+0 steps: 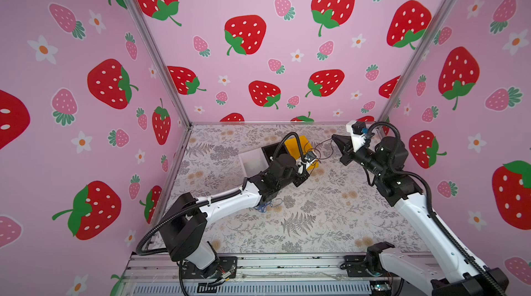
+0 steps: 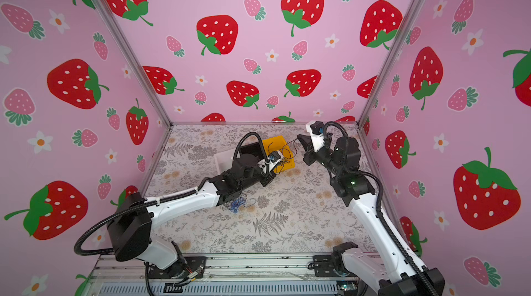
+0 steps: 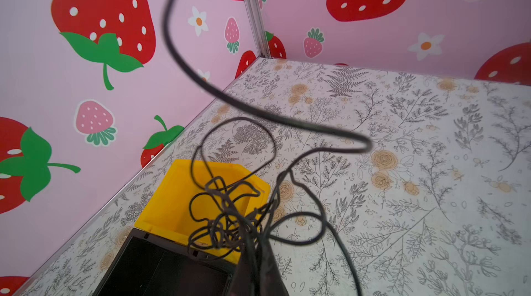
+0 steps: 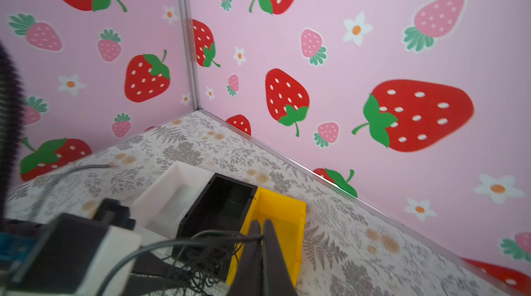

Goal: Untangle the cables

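The thin black bendy cable (image 3: 227, 227) hangs in a knot up in the air, over the yellow plastic box (image 3: 172, 199). The left gripper (image 3: 258, 248) has its two fingers pressed together on the knot. The right gripper (image 4: 261, 228) is squeezed tight on a loose bit of the same cable, a little way off. I think they hold it at two spots so they can pull and the loops can fall open. A small heap of thin blue curly cables (image 2: 237, 205) lies on the flowery table (image 2: 287, 231), partly under the white left arm (image 2: 186, 202). I think it is left for later.
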Controlling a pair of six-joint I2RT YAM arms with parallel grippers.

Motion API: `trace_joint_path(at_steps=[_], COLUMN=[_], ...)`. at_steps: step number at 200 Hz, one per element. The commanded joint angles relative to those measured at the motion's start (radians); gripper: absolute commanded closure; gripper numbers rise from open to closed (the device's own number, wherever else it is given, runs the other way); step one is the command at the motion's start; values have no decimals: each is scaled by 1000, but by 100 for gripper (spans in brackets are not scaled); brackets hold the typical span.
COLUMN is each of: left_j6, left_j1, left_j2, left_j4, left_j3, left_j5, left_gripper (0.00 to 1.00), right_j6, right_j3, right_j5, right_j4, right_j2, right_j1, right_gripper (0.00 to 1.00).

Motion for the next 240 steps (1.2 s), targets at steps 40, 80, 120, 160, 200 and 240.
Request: trace_joint_path(at_steps=[40,80,120,160,200,240], left_j6=[18,-13,-28,-42,-13,-17], left_j1=[26,59,67,75,88,101], left_j2=[-139,-200,-162,-136,-108,-91], left_j4=[-80,-167,-259,-275,-401,-441], left_j3=[-59,-63,-19,6,46,25], left_j5=[80,196,365,429,460,474], left_gripper=[100,100,100,98,95,90], right_j6=[156,197,143,101,109,100], right_j3=[-151,-287,-290,-304,-287,-270], right_j5=[267,288,220,384,413,469], right_j4=[-3,8,-97,-161,-147,-139], right_j2=[-48,-55,34,67,93,90], right_j1=[-139,-212,-213,-261,-315,-350], right_gripper=[100,100,91,96,95,96])
